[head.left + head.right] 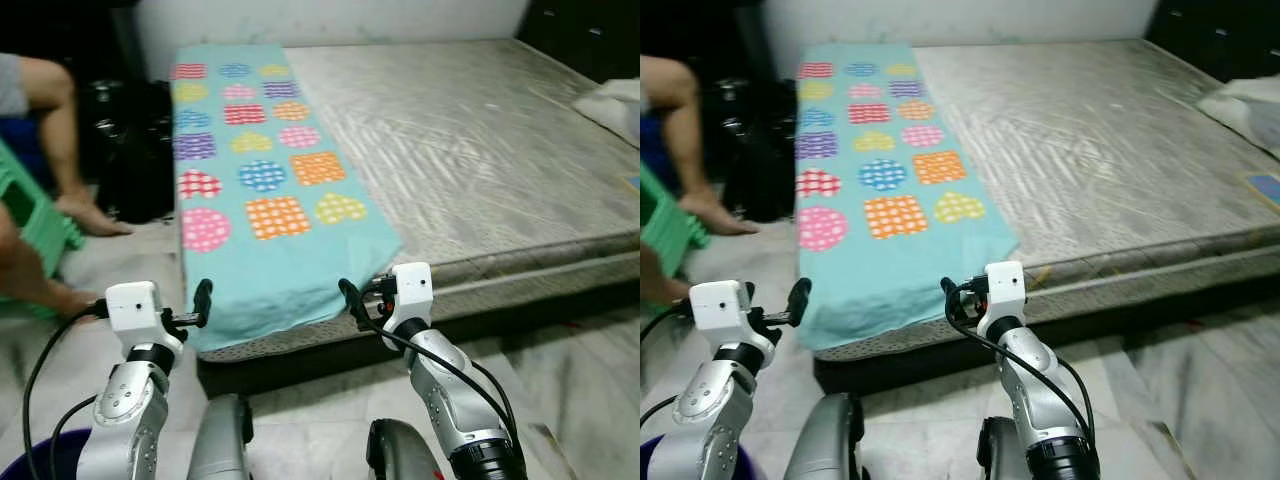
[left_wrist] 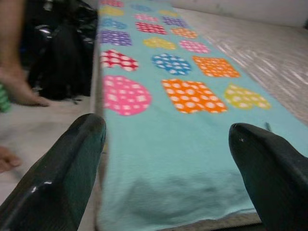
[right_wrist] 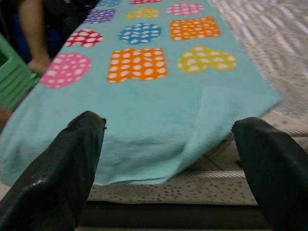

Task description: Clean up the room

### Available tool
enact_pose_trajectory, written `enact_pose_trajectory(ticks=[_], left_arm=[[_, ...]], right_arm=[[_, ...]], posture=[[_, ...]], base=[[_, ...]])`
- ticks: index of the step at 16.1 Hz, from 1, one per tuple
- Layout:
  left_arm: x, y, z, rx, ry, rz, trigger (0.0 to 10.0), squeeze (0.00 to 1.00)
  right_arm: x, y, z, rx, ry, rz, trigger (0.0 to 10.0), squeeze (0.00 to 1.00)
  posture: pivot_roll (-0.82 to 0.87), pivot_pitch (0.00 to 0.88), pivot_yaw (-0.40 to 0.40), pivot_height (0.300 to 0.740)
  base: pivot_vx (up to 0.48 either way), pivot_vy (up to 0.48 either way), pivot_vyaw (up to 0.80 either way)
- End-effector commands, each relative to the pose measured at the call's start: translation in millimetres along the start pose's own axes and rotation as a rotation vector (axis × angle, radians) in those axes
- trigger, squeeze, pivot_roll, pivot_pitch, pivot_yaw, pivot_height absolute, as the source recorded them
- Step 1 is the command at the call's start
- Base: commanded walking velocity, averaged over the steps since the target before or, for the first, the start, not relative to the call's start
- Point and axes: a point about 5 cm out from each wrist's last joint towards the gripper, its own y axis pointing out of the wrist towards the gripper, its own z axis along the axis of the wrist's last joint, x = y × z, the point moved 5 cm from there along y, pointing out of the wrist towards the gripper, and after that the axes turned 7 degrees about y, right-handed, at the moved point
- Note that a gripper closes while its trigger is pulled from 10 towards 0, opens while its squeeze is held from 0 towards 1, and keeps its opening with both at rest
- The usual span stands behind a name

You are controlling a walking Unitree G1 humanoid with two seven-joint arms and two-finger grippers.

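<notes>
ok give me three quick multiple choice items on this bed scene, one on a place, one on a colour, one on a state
1. Where does the patterned blanket lie on the mattress?
A. along the robot's left side, its end hanging over the near edge
B. across the far end
C. on the floor

2. What is the blanket's ground colour?
A. red
B. turquoise
C. black

3. How do the left gripper and right gripper stand?
A. both shut on the blanket
B. one open, one shut
C. both open, just short of the blanket's near edge

Answers: 1 A, the head views show it covering the left strip and drooping over the near edge. 2 B, turquoise cloth with coloured dotted shapes. 3 C, each wrist view shows the fingers spread with the hem between them, ungripped.
</notes>
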Motion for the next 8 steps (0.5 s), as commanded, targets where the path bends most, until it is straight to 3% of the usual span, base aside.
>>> enact_pose_trajectory(ticks=[1,8], left_arm=[[0.4,-0.1,2.8,0.012,0.005,-0.005,10.0,0.0],[2.8,1.4,3.1,0.017,0.002,-0.019,10.0,0.0]], right_arm=[[1.1,0.7,7.9,0.026,-0.011,-0.002,10.0,0.0],[3.9,2.0,11.2,0.037,-0.015,-0.006,10.0,0.0]], posture=[[-0.04,0.08,-0.033,0.602],[-0.04,0.079,-0.03,0.602]], base=[[0.255,0.0,0.0],[0.325,0.0,0.0]])
